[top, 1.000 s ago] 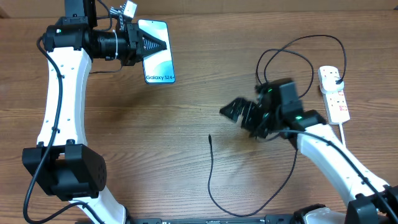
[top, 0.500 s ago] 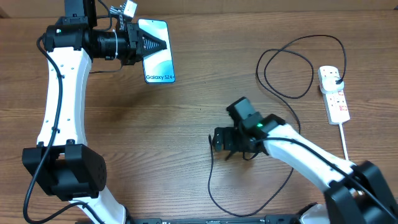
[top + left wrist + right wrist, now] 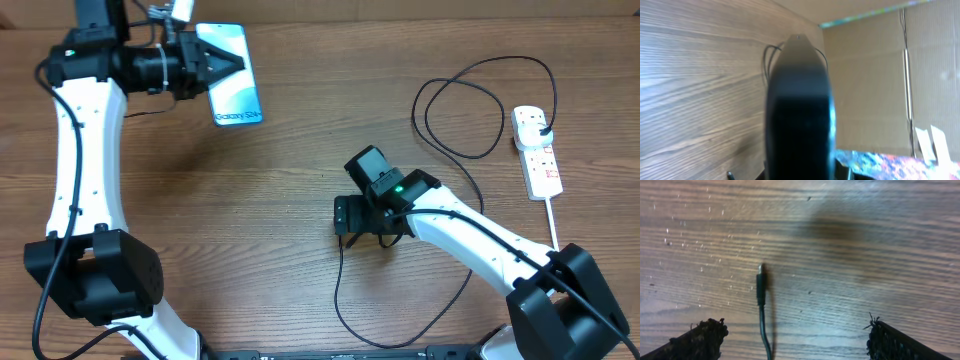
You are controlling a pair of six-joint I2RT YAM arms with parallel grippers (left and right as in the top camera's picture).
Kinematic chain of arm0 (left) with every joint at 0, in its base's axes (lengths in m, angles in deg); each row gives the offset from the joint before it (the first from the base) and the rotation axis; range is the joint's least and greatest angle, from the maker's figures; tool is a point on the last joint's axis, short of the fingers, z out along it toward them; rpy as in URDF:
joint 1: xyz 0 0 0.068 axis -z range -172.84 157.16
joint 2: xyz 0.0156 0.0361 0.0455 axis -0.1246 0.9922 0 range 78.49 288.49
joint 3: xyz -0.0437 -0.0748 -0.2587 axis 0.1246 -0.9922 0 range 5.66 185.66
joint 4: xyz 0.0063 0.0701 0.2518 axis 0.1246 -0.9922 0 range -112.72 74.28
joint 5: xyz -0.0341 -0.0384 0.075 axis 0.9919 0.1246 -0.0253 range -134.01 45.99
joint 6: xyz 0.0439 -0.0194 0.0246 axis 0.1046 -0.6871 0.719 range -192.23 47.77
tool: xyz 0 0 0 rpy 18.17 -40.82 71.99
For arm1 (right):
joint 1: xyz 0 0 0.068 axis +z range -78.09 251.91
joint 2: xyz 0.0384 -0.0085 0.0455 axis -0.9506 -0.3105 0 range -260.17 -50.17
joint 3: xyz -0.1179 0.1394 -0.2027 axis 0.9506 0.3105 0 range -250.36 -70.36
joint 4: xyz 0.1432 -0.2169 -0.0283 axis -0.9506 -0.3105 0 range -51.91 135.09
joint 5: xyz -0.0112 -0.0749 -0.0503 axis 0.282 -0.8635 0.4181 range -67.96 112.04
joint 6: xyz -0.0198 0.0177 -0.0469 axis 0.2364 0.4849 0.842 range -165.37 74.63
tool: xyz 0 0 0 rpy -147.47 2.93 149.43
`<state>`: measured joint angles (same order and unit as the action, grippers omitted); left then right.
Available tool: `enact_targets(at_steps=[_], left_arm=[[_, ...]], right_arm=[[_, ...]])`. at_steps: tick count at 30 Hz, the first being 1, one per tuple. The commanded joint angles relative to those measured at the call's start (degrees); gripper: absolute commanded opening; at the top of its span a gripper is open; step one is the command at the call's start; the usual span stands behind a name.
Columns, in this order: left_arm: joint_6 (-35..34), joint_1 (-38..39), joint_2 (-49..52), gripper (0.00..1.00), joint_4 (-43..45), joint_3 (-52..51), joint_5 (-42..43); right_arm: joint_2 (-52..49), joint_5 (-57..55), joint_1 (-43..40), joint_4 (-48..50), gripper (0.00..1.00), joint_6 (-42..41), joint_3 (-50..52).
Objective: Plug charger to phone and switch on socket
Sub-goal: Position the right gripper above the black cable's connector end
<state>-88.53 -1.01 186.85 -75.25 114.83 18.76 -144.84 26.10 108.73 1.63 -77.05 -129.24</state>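
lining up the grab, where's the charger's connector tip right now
In the right wrist view, the connector tip lies flat between the fingers of the open right pincer.

Overhead faces down; right wrist, close, shares the charger (image 3: 760, 287); left seems sideways.

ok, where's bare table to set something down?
Widest bare wood: middle-left, between the white left arm, the teal-screened phone in the left gripper and the thin black cable's free end under the open right gripper. Also top centre, phone to cable loops. Crowded: right side, with loops, white power strip, right arm.
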Motion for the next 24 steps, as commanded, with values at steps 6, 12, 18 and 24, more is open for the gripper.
enact_targets(at_steps=[6,12,18,24], left_arm=[[0.87,-2.82,-0.74,0.04,0.37,0.81,1.33],[0.92,-2.82,-0.74,0.04,0.39,0.81,1.33],[0.94,-2.8,-0.74,0.04,0.46,0.81,1.14],[0.94,-2.8,-0.74,0.04,0.42,0.81,1.14]], right_arm=[[-1.62,-1.88,2.78,-0.04,0.94,-2.6,-2.93],[-7.34,-2.47,2.97,-4.44,0.93,-2.64,-8.28],[-8.37,-3.15,2.99,-4.85,0.88,-3.93,-9.14],[-9.01,-3.13,2.99,-3.3,0.77,-3.91,-9.14]])
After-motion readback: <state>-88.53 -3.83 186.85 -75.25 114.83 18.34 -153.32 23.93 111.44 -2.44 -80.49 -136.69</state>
